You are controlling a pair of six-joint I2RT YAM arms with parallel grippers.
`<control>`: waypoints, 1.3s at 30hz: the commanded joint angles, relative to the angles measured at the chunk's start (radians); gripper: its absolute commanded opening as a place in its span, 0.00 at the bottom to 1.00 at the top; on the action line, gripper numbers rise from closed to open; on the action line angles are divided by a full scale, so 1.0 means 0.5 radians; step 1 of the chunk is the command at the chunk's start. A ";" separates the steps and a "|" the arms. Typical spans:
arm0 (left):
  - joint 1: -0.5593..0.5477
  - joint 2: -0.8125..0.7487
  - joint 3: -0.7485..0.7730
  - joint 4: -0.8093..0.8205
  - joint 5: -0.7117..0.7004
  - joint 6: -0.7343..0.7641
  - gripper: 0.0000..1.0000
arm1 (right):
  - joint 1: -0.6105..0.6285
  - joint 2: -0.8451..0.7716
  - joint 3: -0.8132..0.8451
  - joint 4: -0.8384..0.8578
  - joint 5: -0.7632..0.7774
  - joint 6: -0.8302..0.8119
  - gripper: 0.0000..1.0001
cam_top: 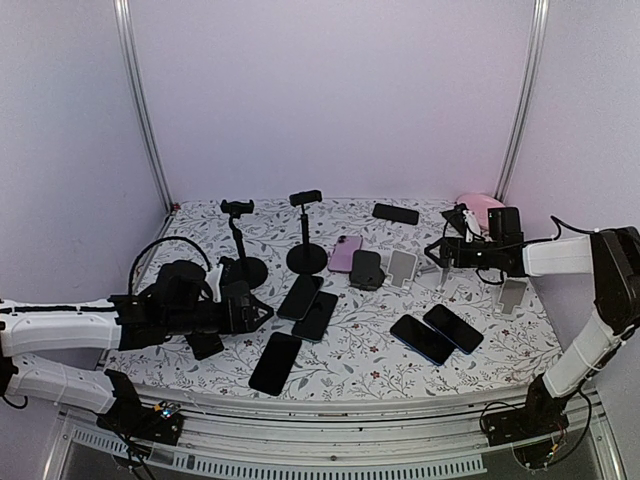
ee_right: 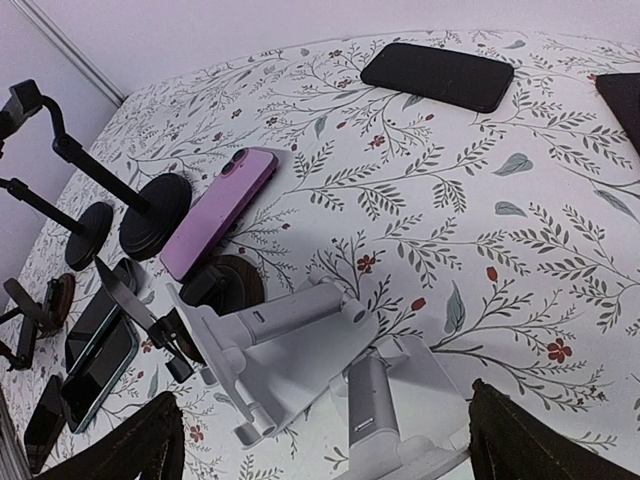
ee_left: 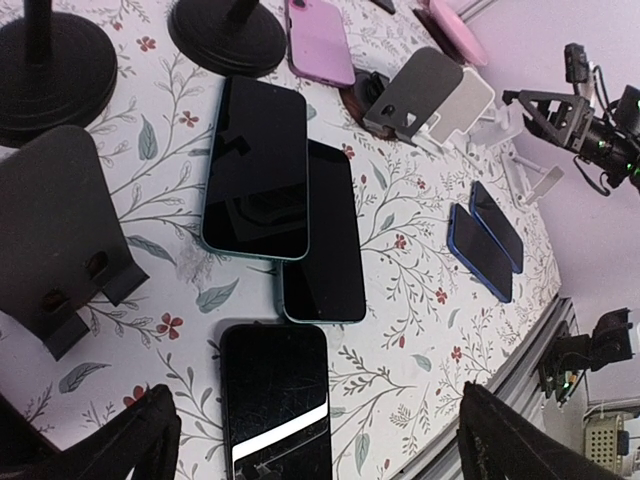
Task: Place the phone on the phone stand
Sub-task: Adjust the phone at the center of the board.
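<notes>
Nearest to the lens, in the left wrist view, are the two dark fingertips (ee_left: pixel 125 440) of the left gripper (ee_left: pixel 315 445). They stand wide apart and hold nothing. Between them, flat on the flowered table (ee_left: pixel 420 300), lies the black phone (ee_left: pixel 275 395), screen up, with a bright stripe of reflection on the glass.

The relation that counts for you is this: the long axis of this phone runs straight away from the camera, across the line that joins the two fingertips. The fingers would therefore close over its narrow width, and I judge that little wrist turn is needed. In the top view the same phone (cam_top: pixel 275 362) lies just beside the left gripper (cam_top: pixel 252 312), on the side toward the table's front edge.

Beyond it, a greenish-edged phone (ee_left: pixel 255 165) rests partly on a second dark phone (ee_left: pixel 325 250), and a black folding stand (ee_left: pixel 55 230) is just to the side (probably the closest place to put the phone).

The right gripper (ee_right: pixel 330 440) is also spread open and empty. It hovers over a white folding stand (ee_right: pixel 290 345), well apart from the black phone. The left arm is clearly the nearer one for the pick.
</notes>
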 commanded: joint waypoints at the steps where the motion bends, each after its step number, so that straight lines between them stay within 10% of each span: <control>1: -0.023 -0.043 0.025 -0.021 -0.009 0.025 0.97 | 0.008 -0.098 -0.103 0.045 -0.056 0.099 0.99; 23: -0.023 -0.025 -0.020 0.027 -0.006 -0.003 0.97 | 0.257 -0.545 -0.463 -0.124 0.883 0.250 0.92; 39: -0.023 0.032 0.007 0.063 0.018 -0.005 0.97 | 0.305 -0.224 -0.197 -0.341 0.863 -0.103 0.96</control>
